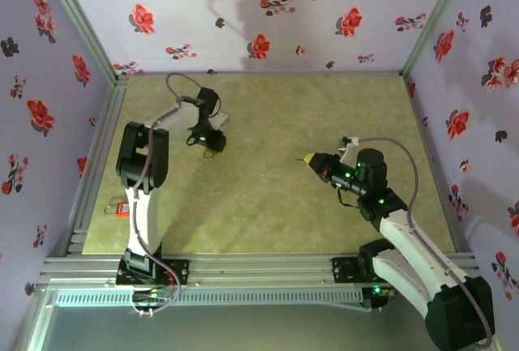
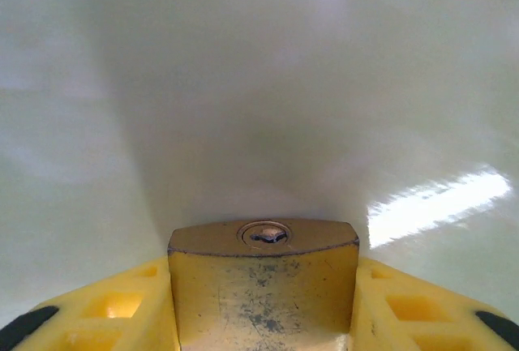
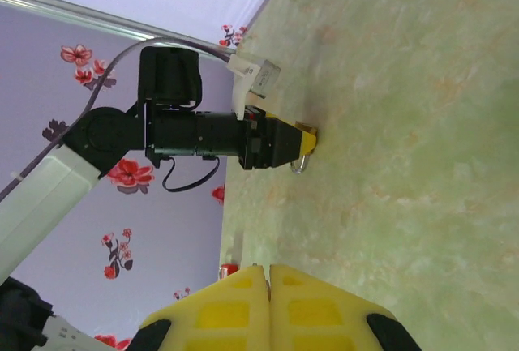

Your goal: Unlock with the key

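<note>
The right gripper (image 1: 312, 159), near the middle of the worktop (image 1: 259, 213), is pinched tight on the key (image 1: 298, 159). Well apart, the left gripper (image 2: 263, 274) squeezes the padlock (image 2: 263, 302).

You see a scuffed, dull brass-yellow metal padlock (image 2: 263, 294) between matt yellow plastic fingers (image 2: 409, 310), over a smooth, glossy pale tabletop (image 2: 243, 83).

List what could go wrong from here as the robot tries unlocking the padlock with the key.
1. The key barely protrudes from the shut right gripper, so it could twist or slip on contact.
2. The left gripper holds the padlock with its keyhole facing sideways just above the table, leaving the key little room.
</note>
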Available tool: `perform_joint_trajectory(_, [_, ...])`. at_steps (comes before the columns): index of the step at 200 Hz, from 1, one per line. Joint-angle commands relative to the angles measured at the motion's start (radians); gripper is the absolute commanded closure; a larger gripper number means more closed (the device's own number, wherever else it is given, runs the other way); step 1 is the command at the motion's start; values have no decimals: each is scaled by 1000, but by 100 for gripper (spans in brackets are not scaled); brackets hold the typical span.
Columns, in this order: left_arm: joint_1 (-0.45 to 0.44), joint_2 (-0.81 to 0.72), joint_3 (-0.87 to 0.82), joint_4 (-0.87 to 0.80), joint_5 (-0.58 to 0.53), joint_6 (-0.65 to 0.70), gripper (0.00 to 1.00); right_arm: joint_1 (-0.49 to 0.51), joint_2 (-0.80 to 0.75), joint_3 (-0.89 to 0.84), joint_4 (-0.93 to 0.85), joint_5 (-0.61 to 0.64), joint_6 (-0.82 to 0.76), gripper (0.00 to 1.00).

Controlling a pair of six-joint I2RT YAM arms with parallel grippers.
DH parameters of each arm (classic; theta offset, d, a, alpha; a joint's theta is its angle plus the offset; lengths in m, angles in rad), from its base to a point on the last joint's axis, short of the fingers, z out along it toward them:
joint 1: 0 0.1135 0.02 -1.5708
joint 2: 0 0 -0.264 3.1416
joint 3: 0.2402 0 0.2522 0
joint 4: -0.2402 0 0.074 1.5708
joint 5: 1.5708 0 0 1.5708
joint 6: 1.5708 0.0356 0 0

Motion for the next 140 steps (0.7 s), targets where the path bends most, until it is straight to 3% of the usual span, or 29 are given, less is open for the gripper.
perform_joint_trajectory(1, [-35,-137,-88,140,104,146,89,-11,-5,63,-119,-69,-101,100])
perform_joint_trajectory(67, [-171,-337,-205,209,187,307,89,-26,-21,105,-287,-95,-201,100])
perform_joint_trajectory(111, [-289,-563,-441,438,186,562,95,-28,-44,107,-318,-113,-228,100])
perform_joint_trajectory(140, [-350,-624,-468,445,174,631,97,-27,-47,101,-286,-157,-220,100])
